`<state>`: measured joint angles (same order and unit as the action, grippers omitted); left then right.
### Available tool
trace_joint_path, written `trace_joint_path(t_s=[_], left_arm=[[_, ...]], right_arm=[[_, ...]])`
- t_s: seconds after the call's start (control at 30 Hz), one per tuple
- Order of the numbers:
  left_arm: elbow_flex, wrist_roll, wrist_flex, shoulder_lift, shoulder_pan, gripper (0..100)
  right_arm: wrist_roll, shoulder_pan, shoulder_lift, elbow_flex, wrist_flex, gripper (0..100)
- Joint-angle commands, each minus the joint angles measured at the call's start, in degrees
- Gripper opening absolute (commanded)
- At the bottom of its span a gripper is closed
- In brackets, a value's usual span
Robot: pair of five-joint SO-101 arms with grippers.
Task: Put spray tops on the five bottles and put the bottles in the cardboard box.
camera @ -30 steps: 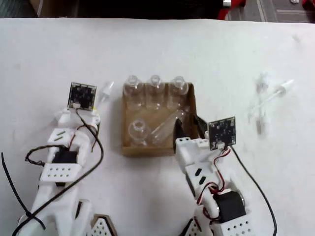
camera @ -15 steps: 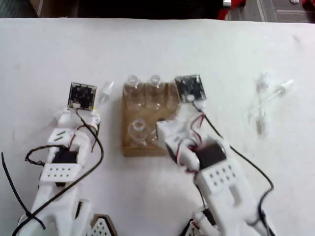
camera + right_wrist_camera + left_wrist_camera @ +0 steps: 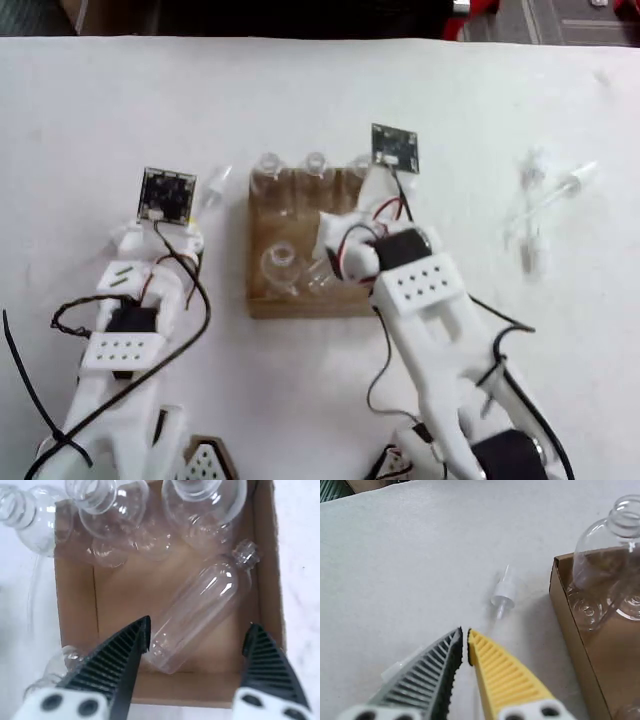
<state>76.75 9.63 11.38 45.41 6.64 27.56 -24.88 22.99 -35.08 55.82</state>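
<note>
The right gripper [image 3: 199,629] hung wide open above a clear plastic bottle [image 3: 210,597] lying on its side in the brown cardboard box [image 3: 75,610]. Closing squarely across its middle, clear of the upright bottles [image 3: 107,505], looked wisest. The left gripper [image 3: 465,637] sat closed near a white spray top [image 3: 502,596].

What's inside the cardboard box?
The cardboard box holds five clear bottles, none with spray tops: an upright row of three, a lying bottle, and a corner bottle partly hidden by a finger of the right gripper. The floor under them is bare cardboard.
</note>
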Motion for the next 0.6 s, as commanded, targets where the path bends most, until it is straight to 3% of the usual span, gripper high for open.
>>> trace_joint_path(t_s=[0.0, 0.57], left_arm=[[-0.5, 0.8, -1.8, -0.1, 0.0, 2], [-0.5, 0.8, -1.8, -0.2, 0.0, 2]], right_arm=[[1.1, 0.2, -2.9, 4.7, 0.4, 27.6], [5.5, 2.3, -20.3, 14.2, 0.2, 27.6]])
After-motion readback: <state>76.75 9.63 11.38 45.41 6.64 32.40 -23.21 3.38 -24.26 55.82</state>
